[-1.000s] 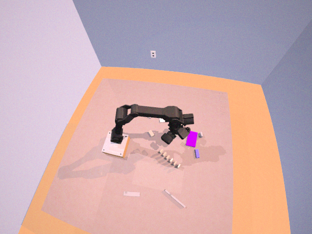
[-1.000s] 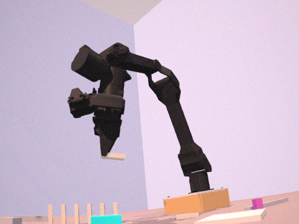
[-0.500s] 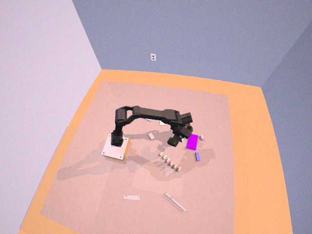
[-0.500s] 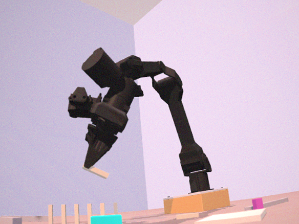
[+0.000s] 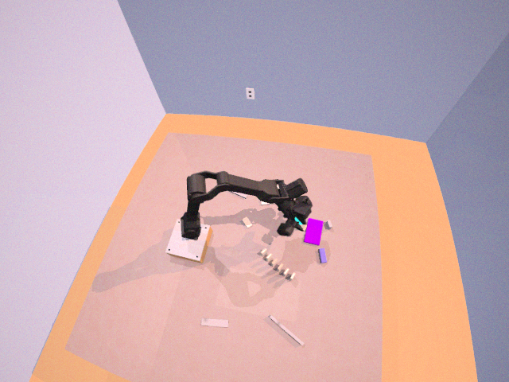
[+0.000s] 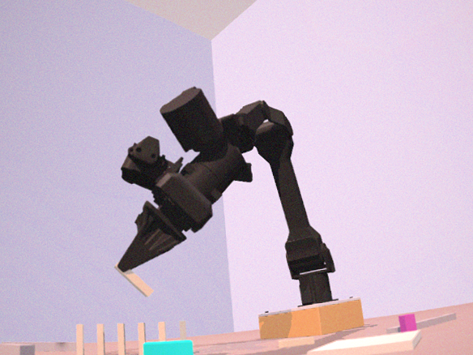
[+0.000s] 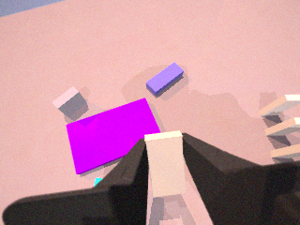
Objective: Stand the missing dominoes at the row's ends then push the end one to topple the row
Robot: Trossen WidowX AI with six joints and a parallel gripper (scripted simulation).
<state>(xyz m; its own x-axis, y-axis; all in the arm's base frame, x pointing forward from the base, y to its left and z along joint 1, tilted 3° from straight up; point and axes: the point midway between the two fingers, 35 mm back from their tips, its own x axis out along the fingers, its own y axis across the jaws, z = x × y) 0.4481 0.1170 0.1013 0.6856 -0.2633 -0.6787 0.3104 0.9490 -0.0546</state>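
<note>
six dominoes (image 5: pixel 280 266) (image 6: pixel 121 340) (image 7: pixel 283 127) stand in their row, neither end filled in yet by the look of it, and here's one missing piece, a pale cream domino (image 6: pixel 137 281) (image 7: pixel 166 164), pinched in the gripper (image 6: pixel 123 268) (image 7: pixel 162 141), up in the air and well above the table! still to come: this one stood and let go, the flat spare by the base (image 5: pixel 246 222) (image 6: pixel 296 341) probably next, then the push; it's a thin, plain, flat-faced slab, hanging tilted from the fingertips.
</note>
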